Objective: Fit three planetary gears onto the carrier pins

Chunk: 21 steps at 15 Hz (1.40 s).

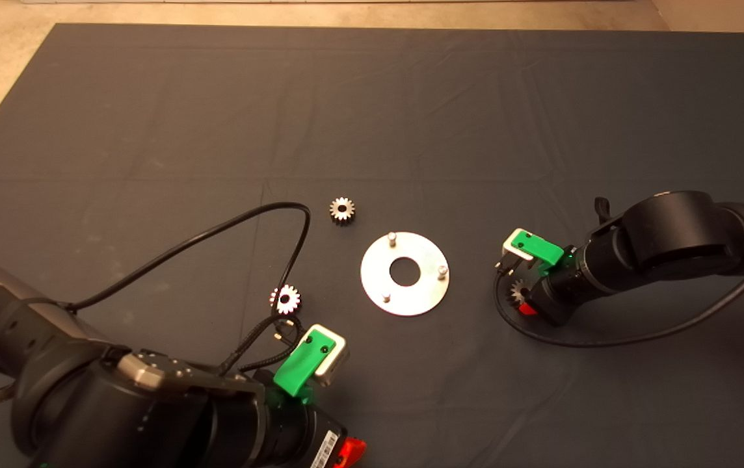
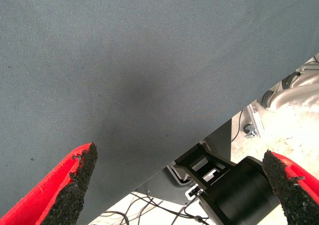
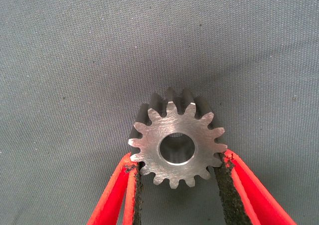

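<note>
Head view, left to right. My left end effector [image 1: 320,364] sits at the lower left edge of the mat [image 1: 151,130], parked, holding nothing. In the left wrist view its fingers [image 2: 75,175] are spread wide over bare mat, with the mat's edge and some of my own hardware beyond it.

Next, gear one [image 1: 285,299] lies flat on the mat just beyond that end effector, beside a loop of my black cable [image 1: 216,231]. Gear two [image 1: 342,210] lies flat further up the mat, near the disc's upper left rim but not touching it.

The disc [image 1: 425,292] lies flat at mid-mat, with a big centre hole. Its three pins [image 1: 392,238] stand upright and all three are bare: one at the top, one on the right, one at the lower left.

Right of the disc, and clear of it, is my right end effector [image 1: 516,296], coming in from the right edge. It is pinching gear three [image 1: 516,292]. The right wrist view confirms this: gear three [image 3: 177,140] is held flat, its bore facing the camera, with the two pads pressed against teeth on opposite flanks. I can't tell whether it is resting on the mat or just above it.

All three gears are off the carrier.
</note>
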Each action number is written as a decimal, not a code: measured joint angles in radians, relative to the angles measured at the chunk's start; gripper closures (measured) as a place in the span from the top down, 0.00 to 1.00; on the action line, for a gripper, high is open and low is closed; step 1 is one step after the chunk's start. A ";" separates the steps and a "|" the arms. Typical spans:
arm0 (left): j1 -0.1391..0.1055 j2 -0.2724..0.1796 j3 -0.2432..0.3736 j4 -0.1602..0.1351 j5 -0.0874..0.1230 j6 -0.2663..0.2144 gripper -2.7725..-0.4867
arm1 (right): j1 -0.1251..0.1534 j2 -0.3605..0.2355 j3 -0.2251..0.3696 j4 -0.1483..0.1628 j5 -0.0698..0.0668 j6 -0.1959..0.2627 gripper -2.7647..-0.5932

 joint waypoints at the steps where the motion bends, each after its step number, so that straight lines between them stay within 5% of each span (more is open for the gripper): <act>1: 0.000 0.000 0.000 0.000 0.000 0.000 0.83 | 0.000 0.000 0.000 -0.001 0.000 -0.020 0.12; 12: 0.000 0.003 0.000 0.000 0.000 0.000 0.83 | -0.003 -0.024 0.088 -0.011 -0.002 -0.044 0.10; 17: 0.000 0.005 0.000 0.000 0.000 0.000 0.83 | 0.079 -0.027 0.185 -0.012 -0.001 -0.034 0.10; 21: 0.000 0.006 0.000 0.001 0.000 0.000 0.83 | 0.087 0.009 0.195 -0.012 -0.003 -0.028 0.10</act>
